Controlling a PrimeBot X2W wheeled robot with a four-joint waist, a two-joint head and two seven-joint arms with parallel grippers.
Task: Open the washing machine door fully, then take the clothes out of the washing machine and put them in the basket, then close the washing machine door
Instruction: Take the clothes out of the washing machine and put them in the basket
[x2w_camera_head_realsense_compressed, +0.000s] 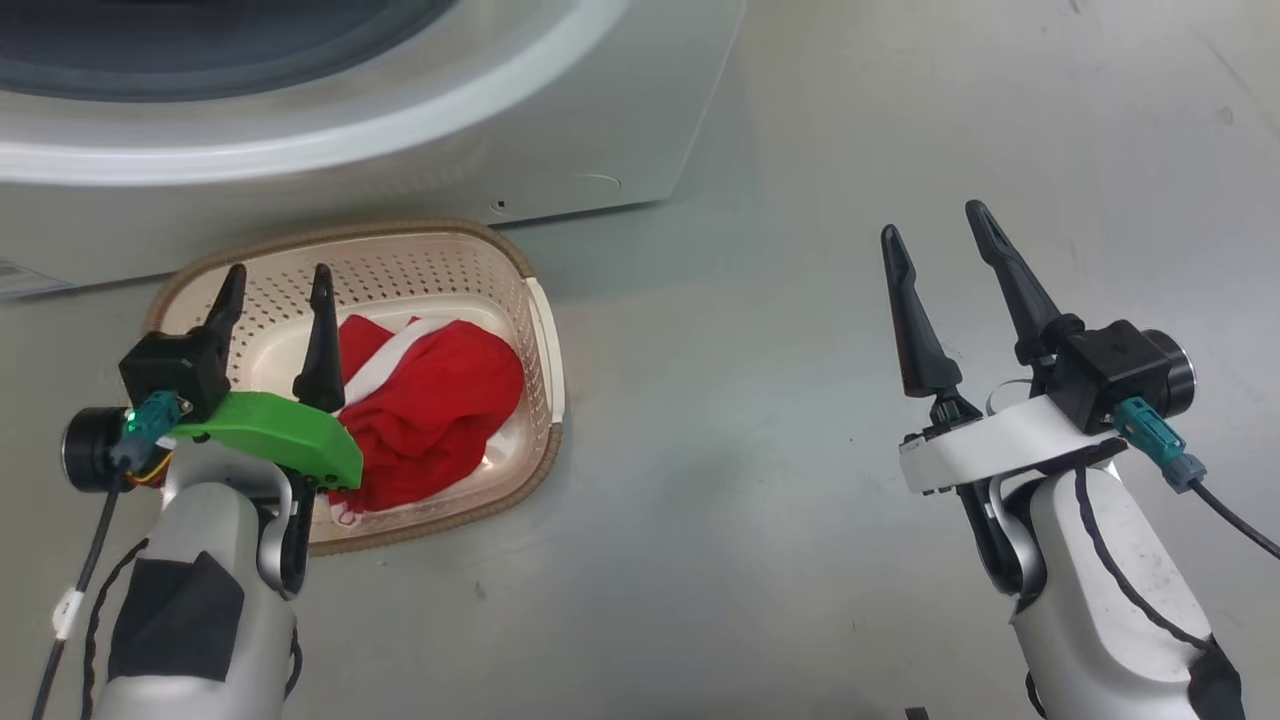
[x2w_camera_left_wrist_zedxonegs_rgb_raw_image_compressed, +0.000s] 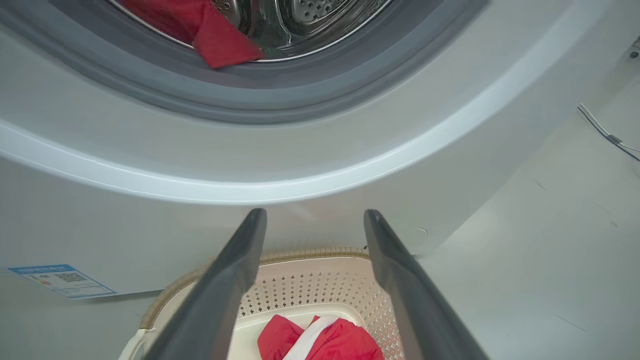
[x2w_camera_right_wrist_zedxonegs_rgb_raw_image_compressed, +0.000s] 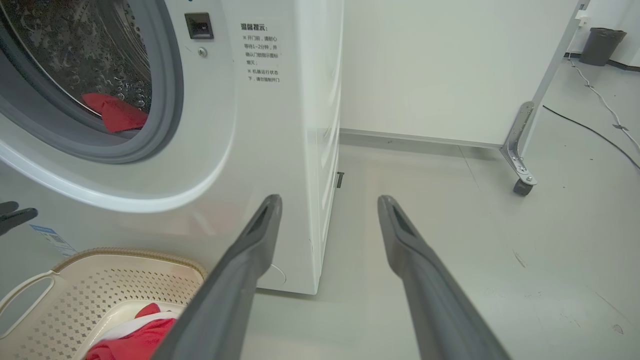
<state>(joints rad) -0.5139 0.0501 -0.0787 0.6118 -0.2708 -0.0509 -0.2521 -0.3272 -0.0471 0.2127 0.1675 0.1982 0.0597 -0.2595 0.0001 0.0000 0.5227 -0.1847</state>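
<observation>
Now the left claw (x2w_camera_head_realsense_compressed: 280, 270) hangs over the basket (x2w_camera_head_realsense_compressed: 430, 232), spread wide, its two dark fingers (x2w_camera_head_realsense_compressed: 322, 340) well apart and pinching nothing. The basket stands on the floor (x2w_camera_head_realsense_compressed: 760, 450), close against the foot of the washing machine (x2w_camera_head_realsense_compressed: 520, 150), with the machine's front corner just to its right. Of the clothes (x2w_camera_head_realsense_compressed: 440, 400), one red piece with a white stripe lies bunched inside the basket, towards its right wall. In the left wrist view the left claw (x2w_camera_left_wrist_zedxonegs_rgb_raw_image_compressed: 315, 214) points at the machine's white front above the basket's brown rim (x2w_camera_left_wrist_zedxonegs_rgb_raw_image_compressed: 300, 254). A second red piece (x2w_camera_left_wrist_zedxonegs_rgb_raw_image_compressed: 220, 45) lies in the drum at the lower edge of the opening, touching the grey rubber seal (x2w_camera_left_wrist_zedxonegs_rgb_raw_image_compressed: 250, 95). A blue label (x2w_camera_left_wrist_zedxonegs_rgb_raw_image_compressed: 60, 280) sits low on the machine's front, to the left of the basket.

Off to the right, the right claw (x2w_camera_head_realsense_compressed: 932, 220) hovers above bare floor, well apart from the basket, likewise spread and empty. In the right wrist view the right claw (x2w_camera_right_wrist_zedxonegs_rgb_raw_image_compressed: 330, 198) points at the floor beside the machine's front corner (x2w_camera_right_wrist_zedxonegs_rgb_raw_image_compressed: 315, 225), with the basket (x2w_camera_right_wrist_zedxonegs_rgb_raw_image_compressed: 125, 252) at the lower left and the red piece in the drum (x2w_camera_right_wrist_zedxonegs_rgb_raw_image_compressed: 117, 112) at the upper left.
</observation>
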